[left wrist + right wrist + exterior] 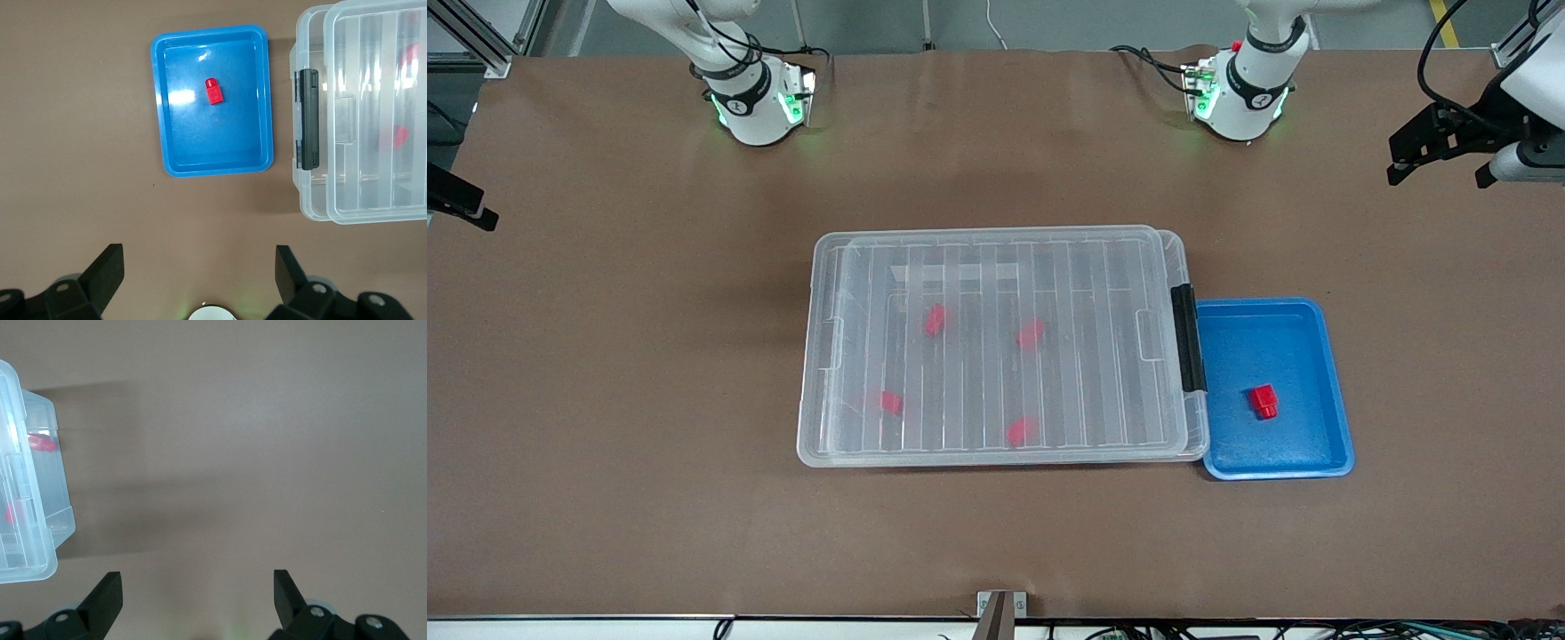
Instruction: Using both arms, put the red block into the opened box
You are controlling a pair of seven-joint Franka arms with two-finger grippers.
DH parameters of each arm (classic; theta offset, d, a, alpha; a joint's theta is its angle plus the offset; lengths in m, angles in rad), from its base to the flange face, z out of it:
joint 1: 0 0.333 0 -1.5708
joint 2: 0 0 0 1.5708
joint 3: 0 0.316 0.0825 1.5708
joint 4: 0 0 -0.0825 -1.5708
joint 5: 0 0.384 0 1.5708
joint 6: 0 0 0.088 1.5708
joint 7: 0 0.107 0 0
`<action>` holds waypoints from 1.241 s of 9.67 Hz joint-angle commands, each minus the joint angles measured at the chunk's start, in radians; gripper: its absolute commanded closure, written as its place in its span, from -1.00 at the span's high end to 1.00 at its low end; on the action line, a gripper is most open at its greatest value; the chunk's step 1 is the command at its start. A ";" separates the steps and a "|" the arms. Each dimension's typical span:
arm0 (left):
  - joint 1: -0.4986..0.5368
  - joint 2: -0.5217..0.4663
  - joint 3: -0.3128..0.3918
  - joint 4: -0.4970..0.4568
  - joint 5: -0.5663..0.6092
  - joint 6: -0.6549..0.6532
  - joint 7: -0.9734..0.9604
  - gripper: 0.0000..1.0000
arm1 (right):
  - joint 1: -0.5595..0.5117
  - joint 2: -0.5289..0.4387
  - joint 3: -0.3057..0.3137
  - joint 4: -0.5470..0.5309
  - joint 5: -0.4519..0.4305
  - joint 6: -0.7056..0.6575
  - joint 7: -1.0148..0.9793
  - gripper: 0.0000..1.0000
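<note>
Item, centre of the front frame: box (996, 347), clear, lid (1005, 342) lying on it slightly askew, black clip (1188, 338) on the short side touching the blue tray (1303, 462); the red block (1263, 401) lies alone in that tray, lower right of centre, with four like blocks dim under the lid. Item, room: bare brown surface (605, 400) runs wide round box and tray. Item, my hands: left hand (200, 270) spread wide, high over bare surface at the upper right edge, tray in its view; right hand (198, 590) spread wide, empty, at the left edge over bare surface by the box's corner.
</note>
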 commanded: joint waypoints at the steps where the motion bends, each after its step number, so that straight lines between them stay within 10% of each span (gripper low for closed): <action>1: 0.006 0.003 0.004 -0.030 0.011 0.001 0.018 1.00 | -0.012 -0.024 0.009 -0.023 -0.012 0.003 -0.010 1.00; 5: 0.024 0.070 0.010 0.020 0.033 0.013 0.023 1.00 | -0.013 -0.024 0.009 -0.023 -0.011 0.003 -0.010 1.00; 12: 0.052 0.476 0.003 -0.047 0.026 0.410 -0.072 1.00 | 0.129 0.045 0.019 -0.035 0.060 0.068 0.130 1.00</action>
